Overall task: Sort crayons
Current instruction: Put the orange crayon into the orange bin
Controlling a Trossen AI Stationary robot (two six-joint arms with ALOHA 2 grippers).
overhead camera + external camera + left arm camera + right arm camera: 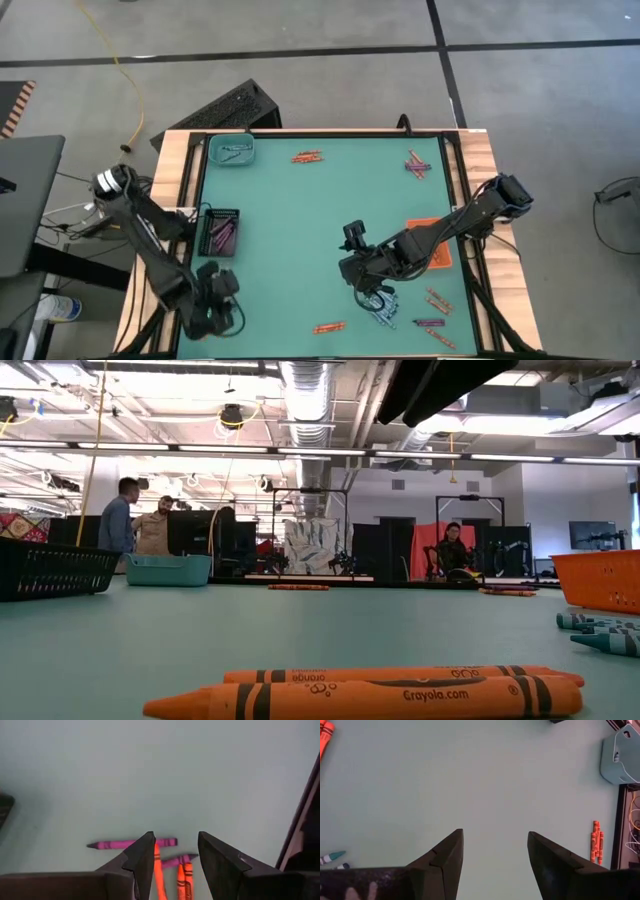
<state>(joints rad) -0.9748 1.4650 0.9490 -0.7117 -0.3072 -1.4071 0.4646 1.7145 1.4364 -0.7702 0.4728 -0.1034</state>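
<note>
Two orange Crayola crayons point(400, 695) lie nearest the low camera on the teal desk point(300, 250).
Right claw point(378, 300) hangs released over bare desk beside blue-grey crayons point(385, 316) near the orange tray point(443, 257). Left claw point(212, 300) moves released at the front-left corner. Purple crayons point(222, 234) fill the black tray point(208, 213); a teal tray point(215, 145) sits at the far-left corner; other crayons lie scattered.
</note>
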